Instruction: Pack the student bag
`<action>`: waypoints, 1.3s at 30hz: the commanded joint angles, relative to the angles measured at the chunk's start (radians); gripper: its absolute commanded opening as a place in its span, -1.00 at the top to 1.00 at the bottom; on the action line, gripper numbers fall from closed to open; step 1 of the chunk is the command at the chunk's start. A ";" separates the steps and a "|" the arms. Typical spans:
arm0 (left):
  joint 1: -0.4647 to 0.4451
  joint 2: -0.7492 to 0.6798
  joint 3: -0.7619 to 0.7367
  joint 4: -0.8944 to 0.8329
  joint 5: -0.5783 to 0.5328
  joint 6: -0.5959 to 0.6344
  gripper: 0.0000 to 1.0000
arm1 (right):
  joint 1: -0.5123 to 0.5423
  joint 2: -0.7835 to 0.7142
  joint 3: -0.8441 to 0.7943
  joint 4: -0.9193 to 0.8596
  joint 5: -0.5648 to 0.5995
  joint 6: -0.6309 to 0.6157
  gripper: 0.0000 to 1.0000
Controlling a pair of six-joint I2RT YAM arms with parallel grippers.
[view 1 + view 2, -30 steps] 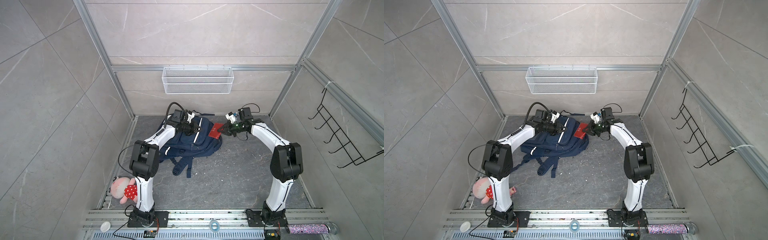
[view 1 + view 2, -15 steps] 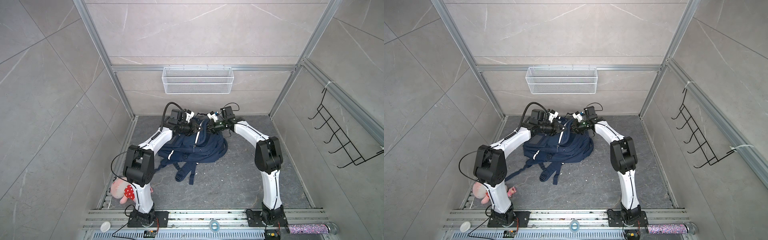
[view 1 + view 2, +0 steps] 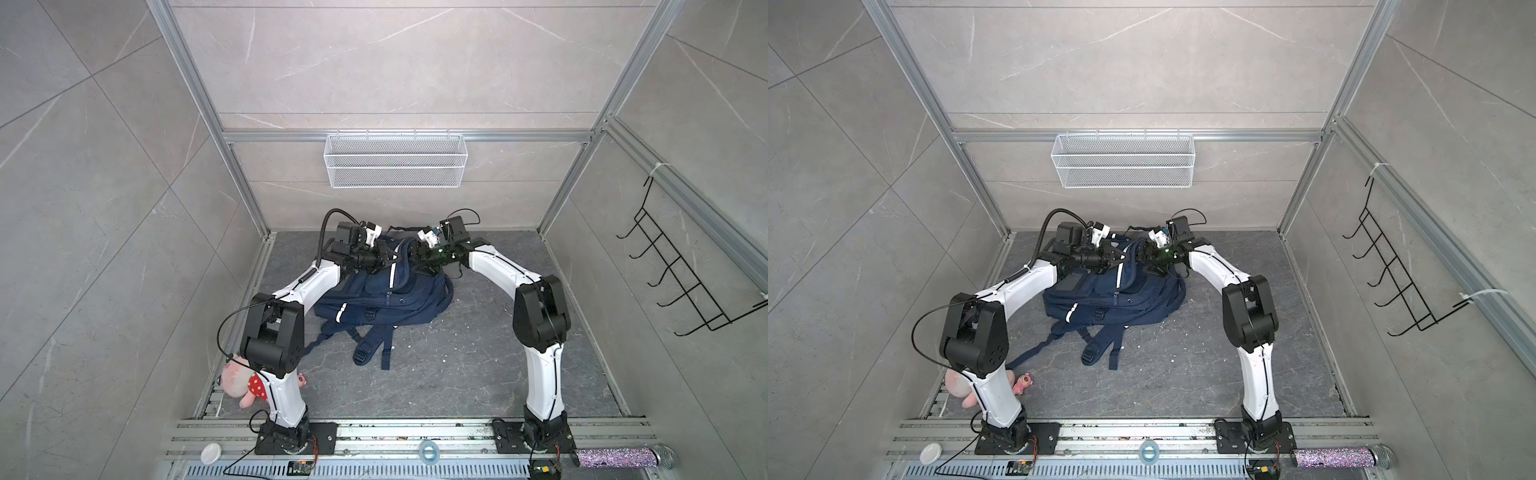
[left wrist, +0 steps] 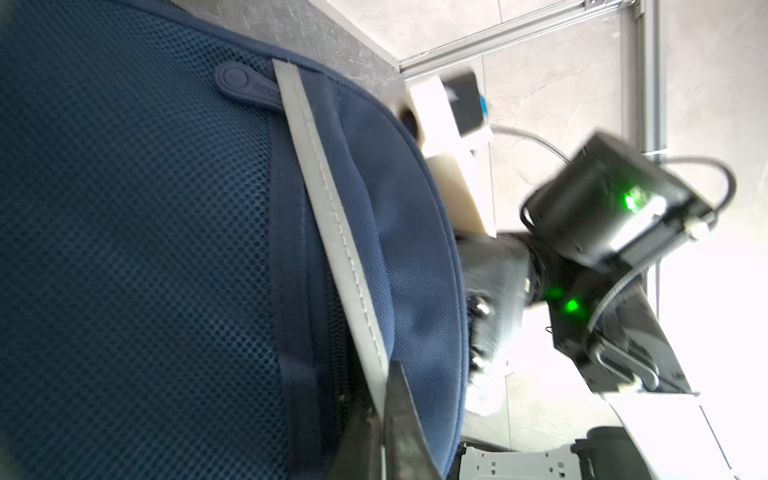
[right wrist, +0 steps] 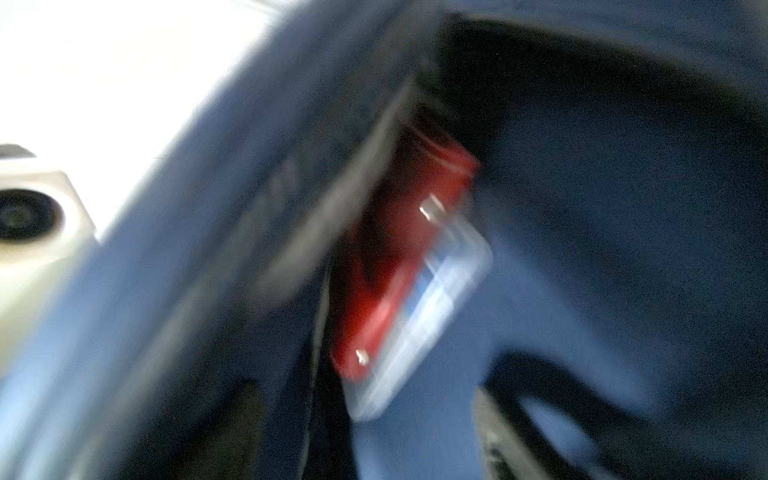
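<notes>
The student bag (image 3: 386, 299) (image 3: 1113, 299), navy with white stripes, lies on the grey floor with its straps toward the front. In both top views my left gripper (image 3: 390, 259) (image 3: 1123, 258) is at the bag's far top edge. The left wrist view shows the left gripper (image 4: 386, 419) shut on the grey‑striped edge of the bag (image 4: 166, 208). My right gripper (image 3: 411, 253) (image 3: 1142, 255) faces it at the same opening. In the blurred right wrist view a red item with a clear part (image 5: 399, 249) lies inside the bag, beyond the right gripper (image 5: 365, 449), whose fingers stand apart.
A pink plush toy (image 3: 241, 380) lies by the left arm's base. A white wire basket (image 3: 395, 166) hangs on the back wall and a black hook rack (image 3: 681, 286) on the right wall. A glitter tube (image 3: 611, 457), tape roll (image 3: 428, 451) and white lid (image 3: 211, 453) sit on the front rail.
The right gripper carried the red item leftward from beside the bag into its opening, and its fingers have parted from it. The left gripper stays shut on the bag's edge.
</notes>
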 commanded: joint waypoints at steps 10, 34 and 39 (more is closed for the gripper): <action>0.022 0.079 0.105 -0.079 -0.019 0.058 0.94 | -0.050 -0.395 -0.270 -0.142 0.290 -0.071 -0.98; 0.178 -0.113 -0.157 -0.338 -0.119 0.110 -0.28 | 0.371 -0.153 0.014 -0.487 0.592 -0.212 -0.56; 0.167 -0.057 -0.158 -0.263 -0.045 0.096 -0.23 | 0.404 -0.104 0.020 -0.483 0.614 -0.190 -0.36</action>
